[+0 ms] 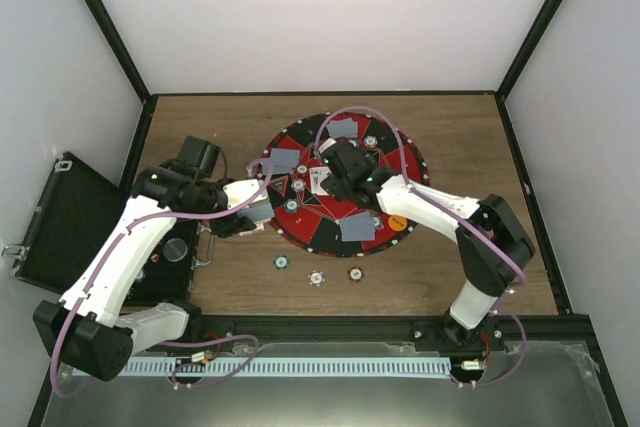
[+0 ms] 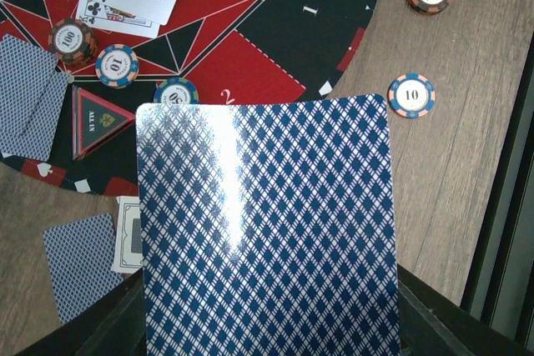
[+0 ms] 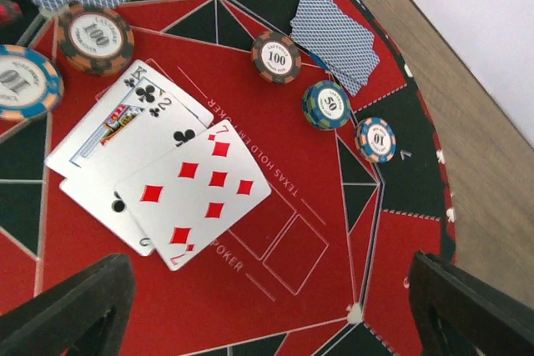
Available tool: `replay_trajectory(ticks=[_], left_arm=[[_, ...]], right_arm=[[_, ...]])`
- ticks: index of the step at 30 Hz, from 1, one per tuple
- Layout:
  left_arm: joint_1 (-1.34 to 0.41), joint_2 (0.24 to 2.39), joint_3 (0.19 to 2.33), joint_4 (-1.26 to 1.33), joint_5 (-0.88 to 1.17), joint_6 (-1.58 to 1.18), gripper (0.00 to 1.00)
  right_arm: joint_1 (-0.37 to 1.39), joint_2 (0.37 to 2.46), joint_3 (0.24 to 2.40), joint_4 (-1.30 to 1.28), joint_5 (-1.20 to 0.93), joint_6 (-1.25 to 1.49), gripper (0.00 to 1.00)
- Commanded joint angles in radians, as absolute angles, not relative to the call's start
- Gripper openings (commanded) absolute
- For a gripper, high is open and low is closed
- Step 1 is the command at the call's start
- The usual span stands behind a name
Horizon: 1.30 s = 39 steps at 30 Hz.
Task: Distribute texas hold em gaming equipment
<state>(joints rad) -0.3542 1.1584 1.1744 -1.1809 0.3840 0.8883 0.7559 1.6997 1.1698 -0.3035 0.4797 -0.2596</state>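
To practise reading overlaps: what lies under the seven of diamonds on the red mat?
Beneath the seven of diamonds shows a two of clubs, then a king of clubs under that. Their overlapped parts are hidden.

The left arm (image 1: 112,265) and right arm (image 1: 440,207) are built of white shells joined by black joints (a small green light is lit near each wrist). A lilac cable (image 1: 355,110) is strung along each. The fingers (image 3: 71,310) of the right gripper (image 3: 269,289) are black and blocky.
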Motion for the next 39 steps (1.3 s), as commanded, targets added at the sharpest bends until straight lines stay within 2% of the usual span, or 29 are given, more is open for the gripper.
replay_trajectory(ticks=[1,3,7,10,13,26,39], left_arm=[[-0.356,1.148,1.194,-1.172,0.418,0.877,0.06],[-0.356,1.15,1.196,-1.172,0.419,0.876,0.06],[-0.356,1.149,1.205,-1.173,0.423,0.876,0.06],[-0.355,1.151,1.209,-1.173,0.43,0.875,0.06],[-0.357,1.153,1.212,-1.172,0.436,0.87,0.06],[-0.359,1.166,1.207,-1.158,0.439,0.862,0.07],[-0.362,1.166,1.203,-1.149,0.446,0.856,0.06]], right_arm=[[0.747,1.59,1.24,-0.376,0.406,-0.025,0.97],[0.728,1.513,1.257,-0.367,0.309,0.116,1.0],[0.658,1.372,1.217,-0.293,-0.133,0.363,1.0],[0.646,1.379,1.213,-0.269,-0.406,0.446,1.0],[0.662,1.448,1.231,-0.298,-0.556,0.54,1.0],[0.781,1.547,1.141,-0.029,-0.756,0.776,1.0],[0.812,1.67,1.184,0.059,-0.819,0.847,0.96]])
